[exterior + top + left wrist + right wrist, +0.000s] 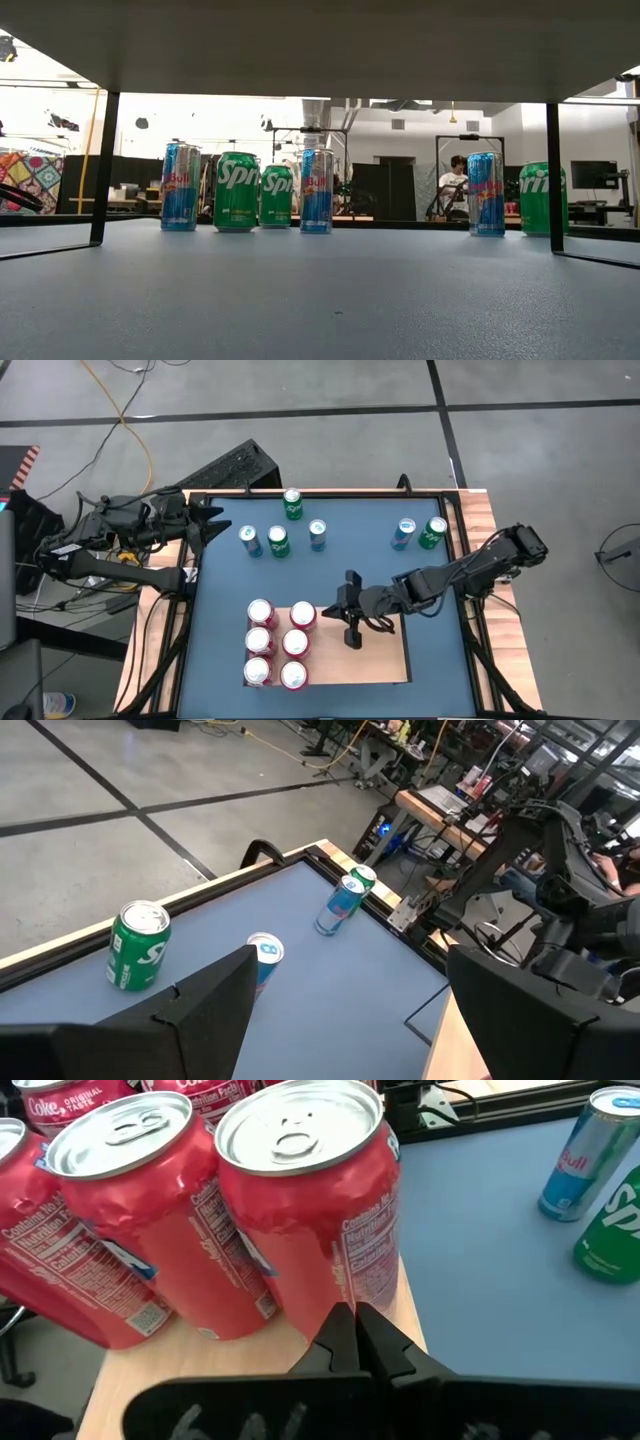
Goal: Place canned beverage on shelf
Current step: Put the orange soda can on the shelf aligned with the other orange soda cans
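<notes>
On the shelf (370, 660), red Coke cans (300, 1210) face the pinched-together right hand (352, 1320); left hand (340, 1010) gapes.

in the low view the shelf and its red cans are hidden; the seated person (455, 185) is too small to tell.

Blue table (420, 590), wooden shelf (370, 660) with six red cans (278, 643), six loose cans (279, 541)

My two arms are dark, almost black, with chunky joints. The left arm (110, 560) has thin black cables. My right gripper (350, 1342) has pointy black fingers.
</notes>
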